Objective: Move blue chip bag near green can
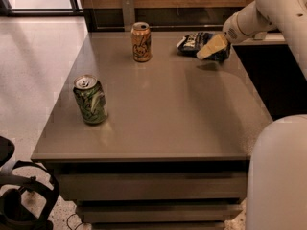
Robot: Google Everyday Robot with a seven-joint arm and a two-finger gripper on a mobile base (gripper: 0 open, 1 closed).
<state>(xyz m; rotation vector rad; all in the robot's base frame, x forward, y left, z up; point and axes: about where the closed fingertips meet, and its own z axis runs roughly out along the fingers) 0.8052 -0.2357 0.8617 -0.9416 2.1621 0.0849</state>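
Right, all eyes on the table (172, 123) — grey top, drawers below its front edge. At the table's far-right corner lies the blue chip bag (189, 42), crumpled, dark foil w/ white lettering, flat on the surface. The gripper (207, 49) is right there too, tan-coloured, angled down over the right part of the bag at that same far-right corner; it overlaps the bag in this view, but whether it's touching or has a grip on it — can't tell, and can't tell if it's wide or closed either. The white arm (247, 19) comes in from beyond the table's right edge, sloping down to the gripper. Over at the table's front-left area stands the green can (89, 100), upright, silver top, swirly white and dark markings, set in a bit from the left edge. So bag and green can sit at approx. opposite corners of the table, well apart. At the table's far edge, a little left of centre, an orange can (141, 42) stands upright w/ a line drawing on it, between the two. A pale, rounded part of the robot's body (280, 176) fills the view off the table's front-right corner. Off the table's front-left corner, down on the floor, sits some black gear (21, 200).
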